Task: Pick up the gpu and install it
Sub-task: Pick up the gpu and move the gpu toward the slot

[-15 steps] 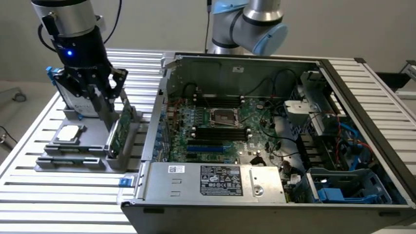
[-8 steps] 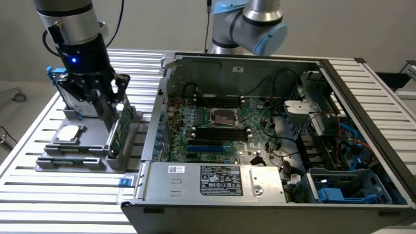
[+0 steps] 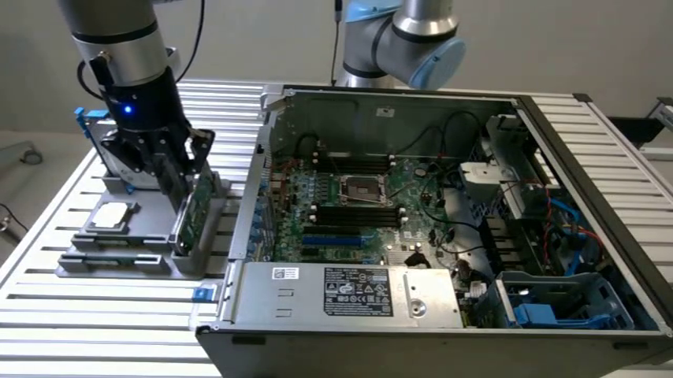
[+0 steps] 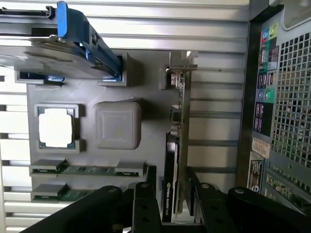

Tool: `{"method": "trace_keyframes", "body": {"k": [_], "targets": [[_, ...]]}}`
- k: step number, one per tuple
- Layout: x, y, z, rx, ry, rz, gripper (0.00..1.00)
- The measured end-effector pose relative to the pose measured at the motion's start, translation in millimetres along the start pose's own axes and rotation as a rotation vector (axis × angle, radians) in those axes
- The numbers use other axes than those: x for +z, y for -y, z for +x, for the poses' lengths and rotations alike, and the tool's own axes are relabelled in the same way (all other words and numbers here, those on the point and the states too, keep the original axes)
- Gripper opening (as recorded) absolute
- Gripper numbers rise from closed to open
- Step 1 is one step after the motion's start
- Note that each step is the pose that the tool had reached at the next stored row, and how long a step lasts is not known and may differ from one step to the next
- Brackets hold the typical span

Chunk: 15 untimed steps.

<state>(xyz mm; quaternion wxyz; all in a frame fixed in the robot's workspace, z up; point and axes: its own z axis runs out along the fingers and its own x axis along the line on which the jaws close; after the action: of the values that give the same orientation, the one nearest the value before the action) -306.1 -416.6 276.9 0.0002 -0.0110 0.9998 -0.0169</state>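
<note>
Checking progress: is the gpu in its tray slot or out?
In: the green circuit-board gpu with black shroud stands on edge in the grey tray, the hand straddling it.

Arm [image 3: 118, 35] upright, wrist [image 3: 142, 98] pointing straight down — gripper [image 3: 181, 175] low, blue light [image 3: 128, 109] lit.
</note>
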Motion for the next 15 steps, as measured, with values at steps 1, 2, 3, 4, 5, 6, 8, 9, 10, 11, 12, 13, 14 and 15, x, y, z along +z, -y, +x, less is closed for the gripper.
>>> {"method": "trace_keyframes", "body": {"k": [1, 2, 3, 4, 5, 6, 8, 9, 10, 11, 12, 13, 14, 15], "targets": [[1.8, -0.1, -0.4, 0.000, 0.0000, 0.0000, 0.36], [3.8, -0.1, -0.8, 0.000, 0.0000, 0.0000, 0.36], [5.6, -0.2, -1.2, 0.000, 0.0000, 0.0000, 0.36], [7.4, -0.2, -1.5, 0.000, 0.0001, -0.0001, 0.36], [9.2, -0.3, -1.8, 0.000, 0.0000, 0.0000, 0.36], [10.9, -0.3, -2.1, 0.000, 0.0000, 0.0000, 0.36], [14.7, -0.5, -2.8, 0.000, 0.0000, 0.0000, 0.36], [16.5, -0.5, -3.1, 0.000, 0.0000, 0.0000, 0.36], [18.2, -0.6, -3.2, 0.000, -0.0001, 0.0000, 0.36], [20.0, -0.6, -3.2, 0.000, -0.0001, 0.0001, 0.36], [22.0, -0.7, -3.2, 0.000, 0.0003, 0.0000, 0.36], [23.8, -0.7, -3.3, 0.000, 0.0011, 0.0000, 0.36], [25.5, -0.8, -3.3, 0.000, 0.0022, 0.0001, 0.36], [27.0, -0.8, -3.3, 0.000, 0.0048, -0.0001, 0.36]]}}
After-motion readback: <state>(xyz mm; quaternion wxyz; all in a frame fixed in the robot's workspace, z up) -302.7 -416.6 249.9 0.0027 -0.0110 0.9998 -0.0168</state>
